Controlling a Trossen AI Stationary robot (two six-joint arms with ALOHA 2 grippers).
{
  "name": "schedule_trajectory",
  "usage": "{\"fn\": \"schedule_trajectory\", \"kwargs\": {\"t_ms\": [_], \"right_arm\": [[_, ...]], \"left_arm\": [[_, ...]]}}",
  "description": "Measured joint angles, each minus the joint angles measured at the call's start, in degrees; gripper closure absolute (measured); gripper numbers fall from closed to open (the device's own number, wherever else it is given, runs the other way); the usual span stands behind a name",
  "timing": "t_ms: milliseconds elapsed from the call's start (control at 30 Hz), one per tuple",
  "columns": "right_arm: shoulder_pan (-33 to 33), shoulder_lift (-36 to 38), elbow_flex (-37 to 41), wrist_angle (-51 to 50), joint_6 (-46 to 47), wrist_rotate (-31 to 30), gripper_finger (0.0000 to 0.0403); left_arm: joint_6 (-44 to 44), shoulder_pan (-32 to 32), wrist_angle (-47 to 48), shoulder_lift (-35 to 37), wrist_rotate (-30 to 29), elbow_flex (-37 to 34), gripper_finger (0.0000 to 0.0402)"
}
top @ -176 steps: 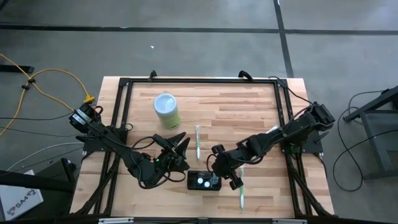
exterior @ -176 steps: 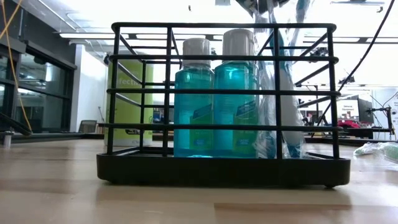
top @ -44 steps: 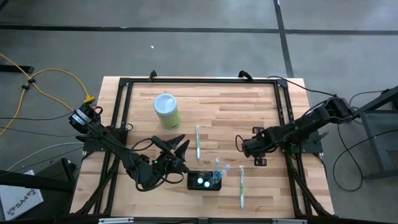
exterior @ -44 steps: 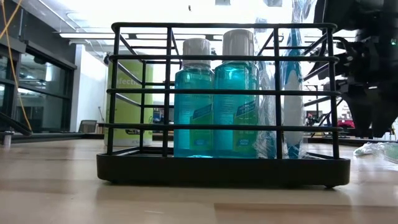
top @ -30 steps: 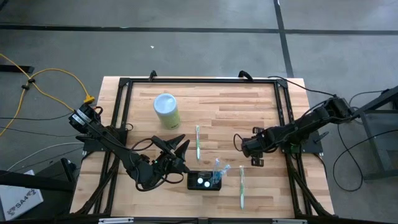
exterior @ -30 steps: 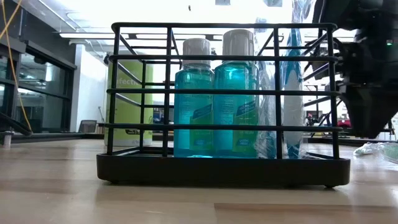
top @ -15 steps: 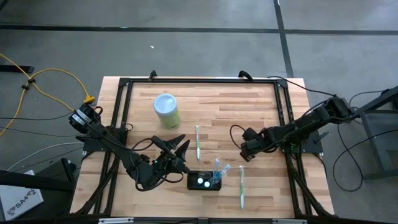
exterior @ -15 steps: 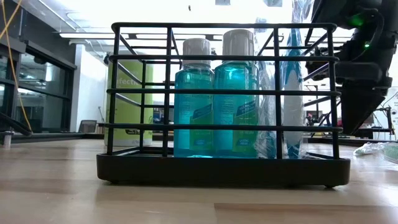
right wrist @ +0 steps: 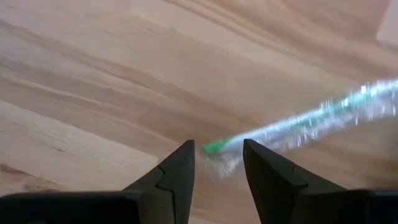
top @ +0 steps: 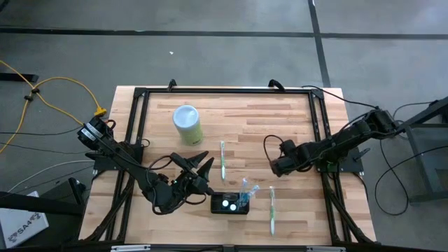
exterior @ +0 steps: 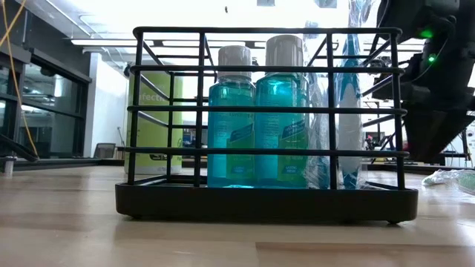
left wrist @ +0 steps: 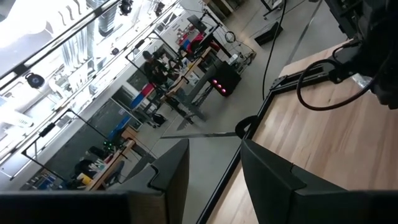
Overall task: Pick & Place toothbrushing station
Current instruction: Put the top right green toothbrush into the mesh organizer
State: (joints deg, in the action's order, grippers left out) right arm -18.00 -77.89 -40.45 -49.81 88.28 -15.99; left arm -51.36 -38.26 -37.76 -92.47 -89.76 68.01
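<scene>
The toothbrushing station (top: 230, 204) is a small black holder near the table's front edge. In the low view (exterior: 267, 200) it shows as a black wire-sided rack standing on its base, holding two blue bottles and two wrapped toothbrushes. My left gripper (top: 204, 162) is open and empty, just left of and behind the station. It looks out into the room in its wrist view (left wrist: 214, 168). My right gripper (top: 275, 168) is open and empty over the table, right of and behind the station. A wrapped toothbrush's green end (right wrist: 214, 147) lies on the table just past its fingertips (right wrist: 219, 152).
A pale green cylinder with a whitish top (top: 187, 124) stands at the far left. One toothbrush (top: 222, 159) lies between the grippers. Another (top: 271, 210) lies right of the station. A black frame (top: 224, 90) rims the table.
My right gripper has moved well toward the table's far edge and right, opening a little more. The station and my left gripper have kept still.
</scene>
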Motion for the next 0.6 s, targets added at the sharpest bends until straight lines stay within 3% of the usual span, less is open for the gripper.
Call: {"fn": "schedule_trajectory", "kwargs": {"t_ms": [233, 600], "right_arm": [[0.0, 0.0, 0.0, -1.61, 12.39, 4.79, 0.0275], [0.0, 0.0, 0.0, -0.54, 24.25, 10.25, 0.0275]], "left_arm": [[0.01, -0.74, 0.0, 0.0, -0.02, 0.0, 0.0263], [-1.08, -2.64, 0.0, -0.02, -0.04, 0.0, 0.0263]]}}
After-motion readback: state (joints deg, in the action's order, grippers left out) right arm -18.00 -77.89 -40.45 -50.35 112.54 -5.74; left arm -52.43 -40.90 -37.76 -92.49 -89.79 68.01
